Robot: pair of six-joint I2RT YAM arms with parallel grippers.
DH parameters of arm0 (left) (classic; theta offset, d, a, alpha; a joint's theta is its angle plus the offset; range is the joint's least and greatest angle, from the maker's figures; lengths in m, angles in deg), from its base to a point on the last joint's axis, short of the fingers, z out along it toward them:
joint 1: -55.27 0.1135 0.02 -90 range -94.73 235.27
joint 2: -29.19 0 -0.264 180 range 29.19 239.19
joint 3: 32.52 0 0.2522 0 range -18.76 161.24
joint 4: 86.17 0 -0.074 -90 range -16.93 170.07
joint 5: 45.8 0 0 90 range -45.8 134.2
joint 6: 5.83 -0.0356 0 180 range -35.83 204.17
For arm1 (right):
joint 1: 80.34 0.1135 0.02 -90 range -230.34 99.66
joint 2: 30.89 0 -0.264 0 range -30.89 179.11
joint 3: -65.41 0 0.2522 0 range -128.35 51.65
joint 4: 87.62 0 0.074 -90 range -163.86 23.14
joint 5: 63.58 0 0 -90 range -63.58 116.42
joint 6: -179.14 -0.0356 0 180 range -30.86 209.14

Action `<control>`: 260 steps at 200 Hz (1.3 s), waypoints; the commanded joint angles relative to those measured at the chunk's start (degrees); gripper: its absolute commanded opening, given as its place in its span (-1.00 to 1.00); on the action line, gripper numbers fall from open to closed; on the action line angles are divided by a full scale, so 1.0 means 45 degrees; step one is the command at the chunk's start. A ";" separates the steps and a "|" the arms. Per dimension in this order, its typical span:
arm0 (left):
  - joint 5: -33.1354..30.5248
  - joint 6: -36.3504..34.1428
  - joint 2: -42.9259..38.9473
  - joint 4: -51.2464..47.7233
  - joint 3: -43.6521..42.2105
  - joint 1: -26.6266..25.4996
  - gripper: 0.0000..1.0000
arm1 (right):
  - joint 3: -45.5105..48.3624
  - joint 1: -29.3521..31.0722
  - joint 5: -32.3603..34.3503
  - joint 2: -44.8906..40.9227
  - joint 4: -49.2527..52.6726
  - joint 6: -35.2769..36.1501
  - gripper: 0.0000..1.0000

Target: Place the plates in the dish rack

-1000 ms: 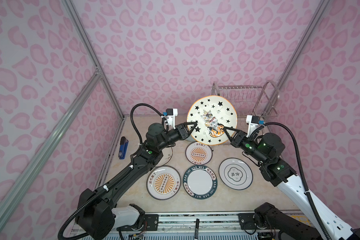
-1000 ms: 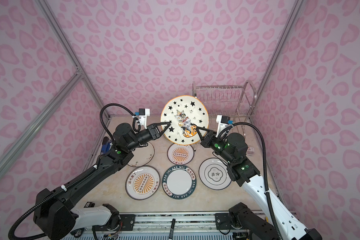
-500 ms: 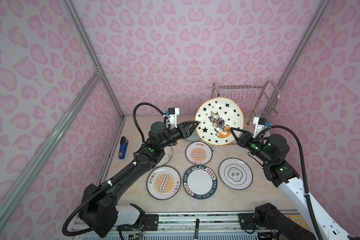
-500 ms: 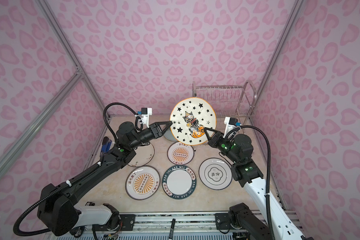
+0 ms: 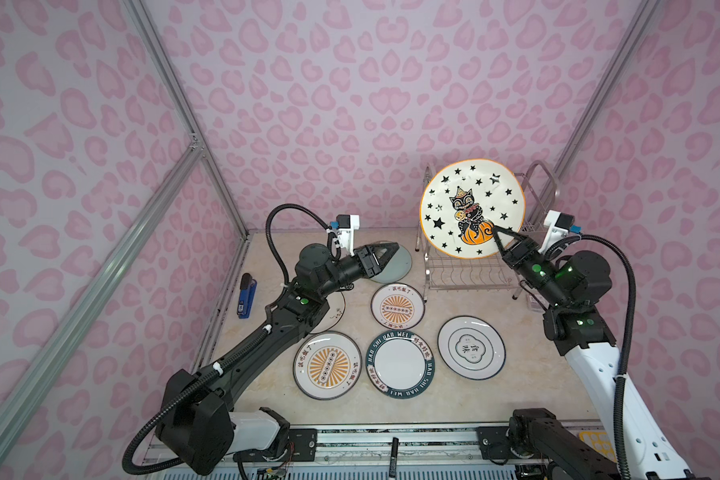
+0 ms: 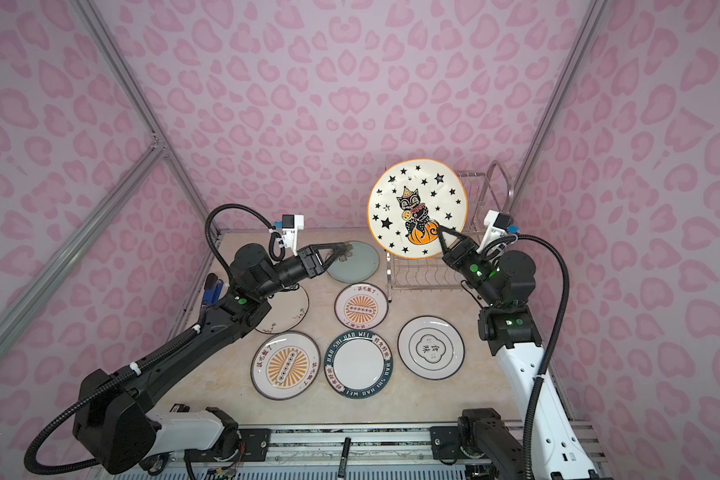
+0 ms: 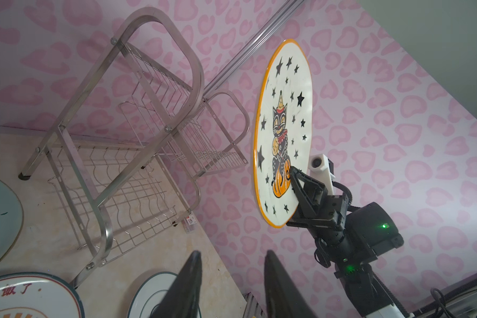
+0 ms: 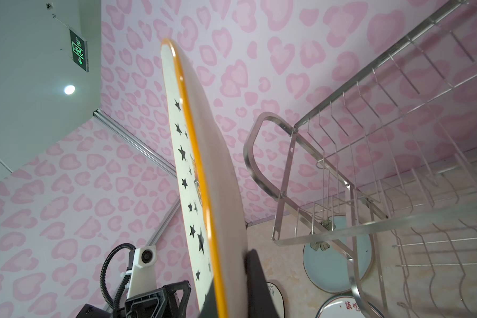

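Note:
The star-and-cat plate (image 5: 470,208) (image 6: 416,208) (image 7: 284,132) stands on edge in the air in front of the dish rack (image 5: 466,274) (image 6: 425,274). My right gripper (image 5: 495,230) (image 8: 229,286) is shut on its lower rim. My left gripper (image 5: 395,247) (image 7: 232,253) is open and empty, over the pale blue plate (image 5: 395,266). Flat on the table lie two orange sunburst plates (image 5: 397,307) (image 5: 328,365), the dark-teal lettered plate (image 5: 400,364) and the white emblem plate (image 5: 470,348). The cream floral plate (image 6: 287,309) is partly under the left arm.
A blue stapler (image 5: 246,295) lies by the left wall. A black marker (image 5: 393,451) rests on the front rail. The rack stands in the back right corner, close to the pink walls, with bare wire slots (image 7: 149,110) on both tiers.
The right gripper has carried the star-and-cat plate right and back, up to the rack. The left gripper has come off the plate's left rim and stayed at the left.

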 commanded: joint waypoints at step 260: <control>-0.1121 -0.1836 -0.1941 -0.3050 -0.2029 -0.0024 -0.41 | -0.9148 -0.3638 0.4008 0.5431 0.5689 0.8118 -1.00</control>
